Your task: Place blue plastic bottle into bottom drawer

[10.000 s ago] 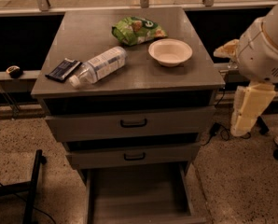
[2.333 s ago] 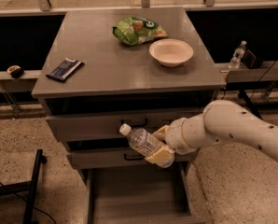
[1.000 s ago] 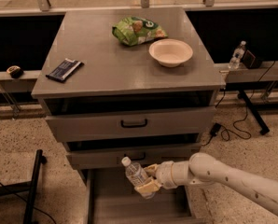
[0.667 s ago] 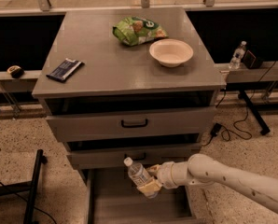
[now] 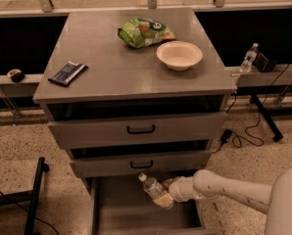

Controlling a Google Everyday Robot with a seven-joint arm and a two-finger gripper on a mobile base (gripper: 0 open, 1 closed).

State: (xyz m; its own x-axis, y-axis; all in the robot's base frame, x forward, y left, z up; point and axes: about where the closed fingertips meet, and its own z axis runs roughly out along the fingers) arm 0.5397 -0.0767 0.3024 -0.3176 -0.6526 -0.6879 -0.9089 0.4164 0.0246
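Note:
The blue plastic bottle (image 5: 152, 188), clear with a white cap, is held tilted with its cap up and to the left, over the right part of the open bottom drawer (image 5: 117, 212). My gripper (image 5: 163, 196) is shut on the bottle's lower half, just in front of the middle drawer's face. My pale arm (image 5: 224, 192) reaches in from the lower right. The drawer's grey floor is bare below the bottle.
The cabinet top (image 5: 111, 67) carries a green chip bag (image 5: 145, 32), a white bowl (image 5: 179, 55) and a dark snack bar (image 5: 67, 73). Two drawers with black handles (image 5: 140, 129) stand slightly open above. A small far bottle (image 5: 248, 58) stands on the right ledge. A black stand leg (image 5: 34, 192) lies left.
The bottle was lifted off the cabinet top and carried down in front of the drawers. Over the last second it has been lowered towards the bottom drawer.

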